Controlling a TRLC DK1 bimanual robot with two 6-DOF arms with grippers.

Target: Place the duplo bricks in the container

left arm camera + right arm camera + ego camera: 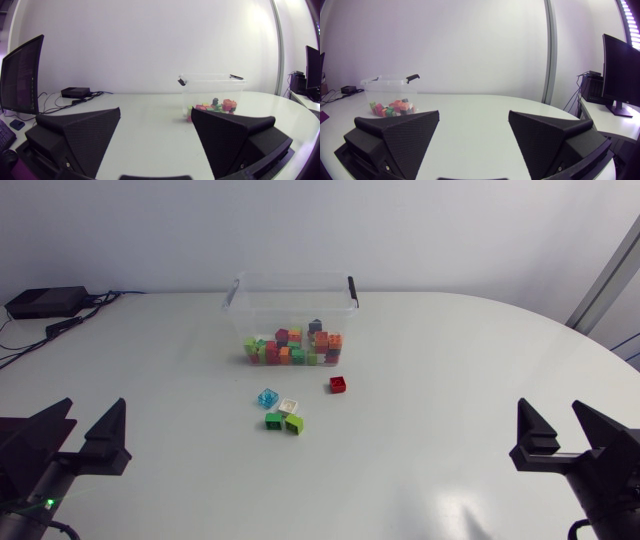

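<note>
Your left gripper [94,408] and right gripper [550,408] sit closest to the head camera, at about seven and five o'clock of the table [450,380]. Each has its black wedge fingers spread wide, with nothing between them. Five loose duplo bricks lie on the white surface between the two arms and further in, none of them touching a gripper. A red brick [338,385] lies alone, at about two o'clock from the other four. Those four form a tight cluster: a clear blue brick [267,397], a white brick [289,406], a dark green brick [274,420] and a light green brick [294,424]. At twelve o'clock from the cluster stands the clear container [290,308], lidless, with a black clip [352,290] on its side. Many mixed-colour bricks [295,345] already cover its floor. A black box [45,301] with cables [90,315] rests at ten o'clock, near the far left edge. Bare tabletop lies between each gripper and the loose bricks. The table's rounded edge curves away at two to three o'clock, well apart from the bricks.
</note>
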